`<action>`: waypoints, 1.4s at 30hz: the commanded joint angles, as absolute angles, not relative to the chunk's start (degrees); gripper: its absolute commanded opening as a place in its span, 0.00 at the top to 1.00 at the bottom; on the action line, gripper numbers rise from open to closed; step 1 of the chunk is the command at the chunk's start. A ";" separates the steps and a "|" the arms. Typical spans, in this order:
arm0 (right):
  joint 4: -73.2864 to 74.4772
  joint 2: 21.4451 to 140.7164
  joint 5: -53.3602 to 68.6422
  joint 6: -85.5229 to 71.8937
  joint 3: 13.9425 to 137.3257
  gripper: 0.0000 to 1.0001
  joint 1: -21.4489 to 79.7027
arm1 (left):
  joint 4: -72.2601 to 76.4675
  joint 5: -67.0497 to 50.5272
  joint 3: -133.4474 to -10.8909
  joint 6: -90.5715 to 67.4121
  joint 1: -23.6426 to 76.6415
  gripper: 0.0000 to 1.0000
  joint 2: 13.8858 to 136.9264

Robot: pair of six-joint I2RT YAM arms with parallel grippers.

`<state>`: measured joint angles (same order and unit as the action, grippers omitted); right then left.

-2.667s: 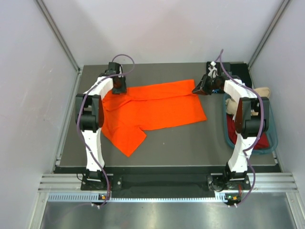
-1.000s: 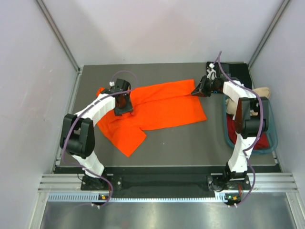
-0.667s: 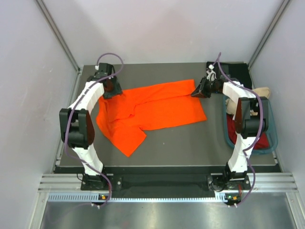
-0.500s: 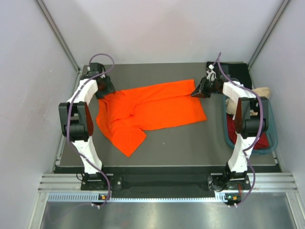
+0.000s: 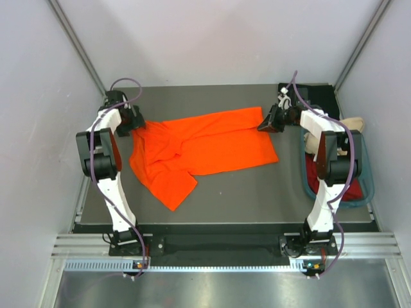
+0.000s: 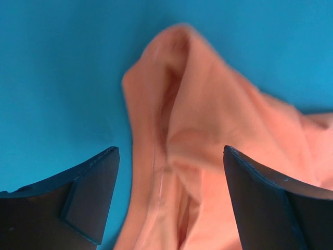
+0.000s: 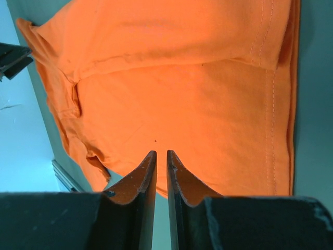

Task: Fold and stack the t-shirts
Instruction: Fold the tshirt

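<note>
The bright orange t-shirt (image 5: 212, 144) lies spread on the dark table, its left part rumpled. My left gripper (image 5: 133, 119) is at the shirt's far left corner. In the left wrist view it (image 6: 170, 151) is wide open, with a bunched fold of the shirt (image 6: 197, 130) lying between the fingers. My right gripper (image 5: 265, 122) is at the shirt's far right corner. In the right wrist view it (image 7: 161, 152) is shut to a thin slit over the shirt's edge (image 7: 182, 94), and I see no cloth in the slit. A black shirt (image 5: 318, 94) lies at the back right.
A teal tub (image 5: 368, 190) stands at the right edge, holding a beige shirt (image 5: 352, 123) and a dark red shirt (image 5: 312, 174), with the right arm reaching over it. Grey walls stand close on both sides.
My left gripper swung from the shirt's left middle out to its far left corner and drew that corner leftward. The right arm stayed still.
</note>
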<state>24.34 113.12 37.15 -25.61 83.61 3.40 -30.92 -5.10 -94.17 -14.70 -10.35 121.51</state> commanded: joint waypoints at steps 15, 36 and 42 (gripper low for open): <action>24.44 117.06 33.32 -23.90 90.61 0.86 4.13 | -29.62 -3.36 -101.00 -12.12 -12.12 0.95 127.27; 18.72 133.68 36.03 -31.64 112.06 0.85 3.43 | -31.46 -6.23 -96.25 -19.33 -13.54 0.43 112.96; 19.25 132.54 37.35 -32.96 110.05 0.85 3.51 | -28.57 -15.73 -87.02 -24.60 -11.96 0.59 107.67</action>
